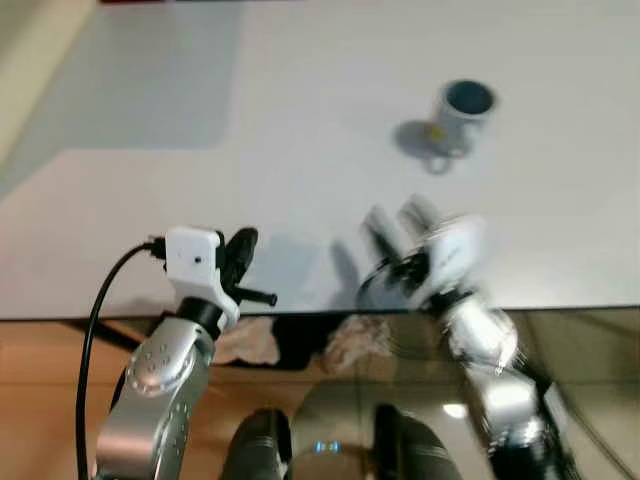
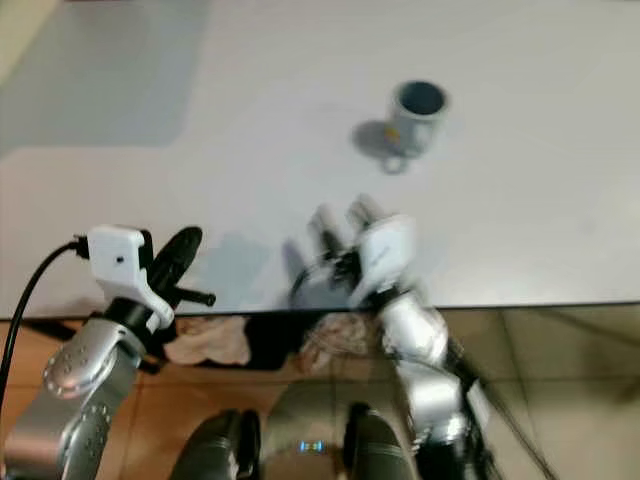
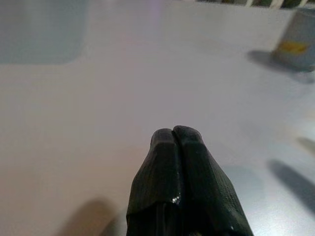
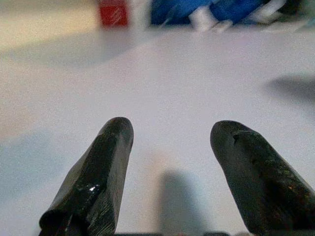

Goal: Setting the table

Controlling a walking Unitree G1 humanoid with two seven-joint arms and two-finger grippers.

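A white table (image 1: 300, 120) seen from above, its near edge running across the lower part of the head views.

At the left, the left gripper (image 1: 238, 258) hangs over the near edge of the table. Its two black fingers (image 3: 177, 182) are pressed together, holding nothing, and point toward the far side of the table.

Right of centre, the right gripper (image 1: 395, 228) is blurred and hovers just inside the near edge. Its two black fingers (image 4: 101, 177) stand spread apart with bare tabletop between them, and nothing in their grasp.

Farther right and toward the far side stands a mug (image 1: 462, 117), upright on the table, its mouth facing up and showing a dark blue-green inside. The outside is pale grey-white. Its handle points toward the near edge, slightly to the left. A small yellow mark sits on its side; in the left wrist view it is a yellow smudge (image 3: 291, 46), too blurred to read as writing.

The mug lies well apart from both grippers: far and slightly right of the right gripper, far and right of the left gripper.

At the far end of the table, the right wrist view shows a red box (image 4: 114, 13) with a white mark that cannot be read, and blurred blue and white things (image 4: 216, 11) beside it.
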